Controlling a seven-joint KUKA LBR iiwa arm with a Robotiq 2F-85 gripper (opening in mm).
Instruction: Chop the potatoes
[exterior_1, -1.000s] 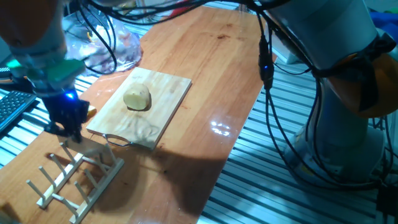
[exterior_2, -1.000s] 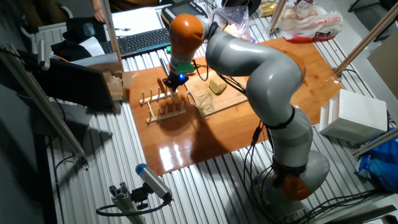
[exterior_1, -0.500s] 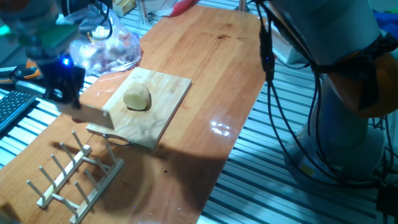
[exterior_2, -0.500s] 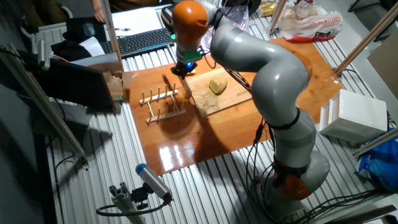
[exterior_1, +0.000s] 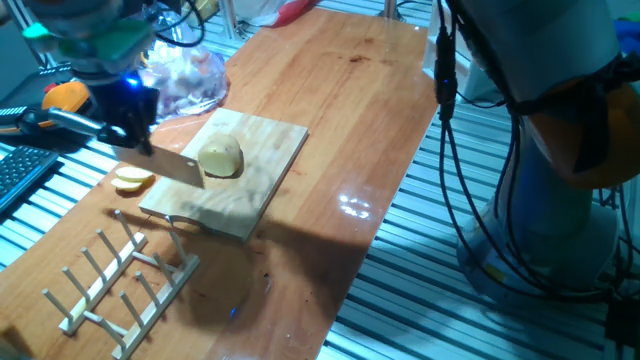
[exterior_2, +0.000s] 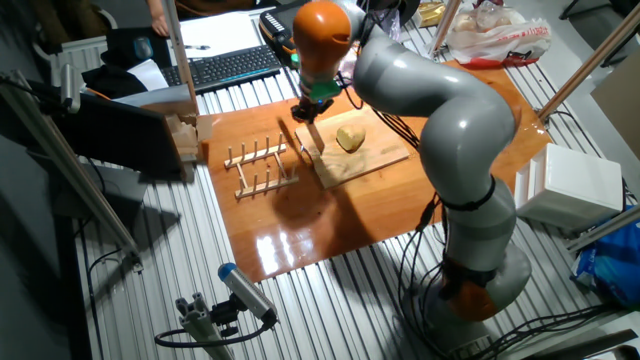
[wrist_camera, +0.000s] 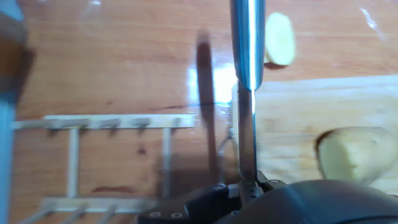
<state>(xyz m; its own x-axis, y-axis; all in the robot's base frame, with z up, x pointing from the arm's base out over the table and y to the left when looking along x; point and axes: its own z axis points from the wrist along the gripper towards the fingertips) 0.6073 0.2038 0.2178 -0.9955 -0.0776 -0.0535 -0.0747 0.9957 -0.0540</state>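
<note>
The potato chunk (exterior_1: 221, 157) is pale yellow and lies on the wooden cutting board (exterior_1: 268, 142). Thin potato slices (exterior_1: 132, 179) lie on the table just left of the board. My gripper (exterior_1: 134, 132) is shut on a knife (exterior_1: 165, 168), whose broad blade hangs just left of the chunk, above the board's left edge. In the other fixed view the gripper (exterior_2: 313, 108) holds the knife (exterior_2: 308, 136) left of the chunk (exterior_2: 350, 137). The hand view shows the blade (wrist_camera: 246, 56), the chunk (wrist_camera: 352, 155) to its right and a slice (wrist_camera: 278, 38).
A wooden peg rack (exterior_1: 118, 289) stands in front of the board and also shows in the other fixed view (exterior_2: 262, 166). A plastic bag (exterior_1: 176, 74) lies behind the board. A keyboard (exterior_2: 228, 65) lies beyond the table edge. A wooden block (exterior_2: 184, 137) stands at the left.
My gripper has risen from the peg rack with the knife and moved right and back, from beside the rack to the board's left edge next to the potato chunk.
</note>
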